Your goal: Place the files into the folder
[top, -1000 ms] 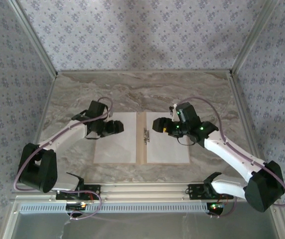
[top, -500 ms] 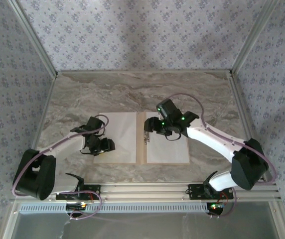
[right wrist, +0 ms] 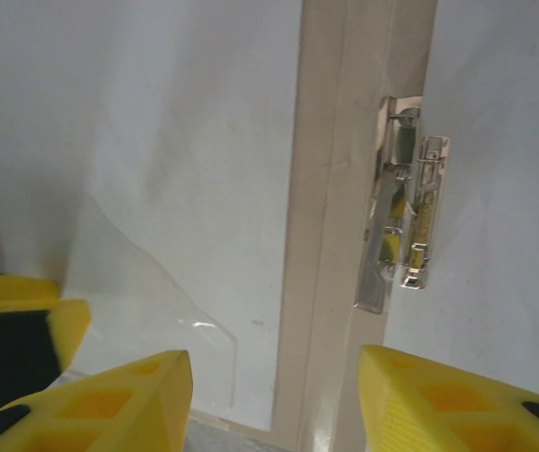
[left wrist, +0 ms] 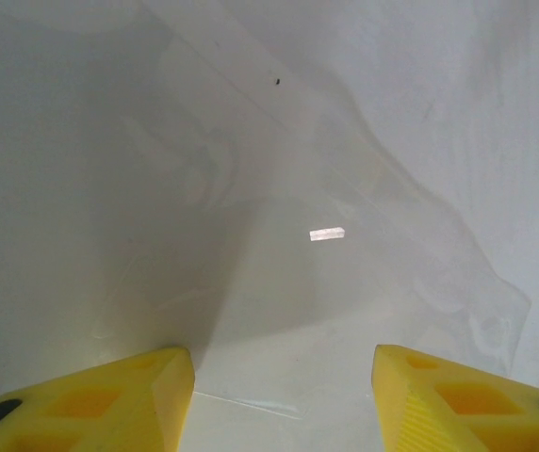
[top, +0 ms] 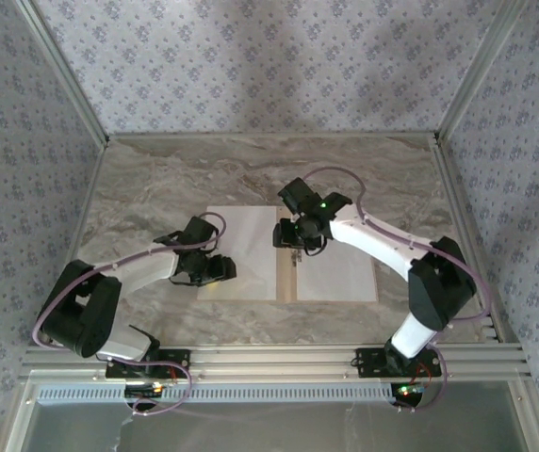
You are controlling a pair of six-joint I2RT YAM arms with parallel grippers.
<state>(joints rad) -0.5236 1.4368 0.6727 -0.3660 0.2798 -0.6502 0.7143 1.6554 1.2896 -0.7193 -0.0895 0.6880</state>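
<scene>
Your left claw [left wrist: 281, 365] is spread wide and pinches nothing. Right under and ahead of it lies one thin white paper sheet [left wrist: 156, 141]. Your right claw [right wrist: 274, 363] is spread wide too, with nothing in it. Just ahead, between its yellow fingers [right wrist: 109, 395], runs the fold of the flat tan cardboard folder [right wrist: 321, 188]. The small shiny metal clip [right wrist: 397, 226] sits at that fold. Beside the clip lies the other white sheet [right wrist: 505, 141].

Overhead plus two wrist views.
The top camera looks down from the near edge over the whole table [top: 156, 179]; both wrist cameras sit close above the folder [right wrist: 318, 188] and files [top: 251, 235].
</scene>
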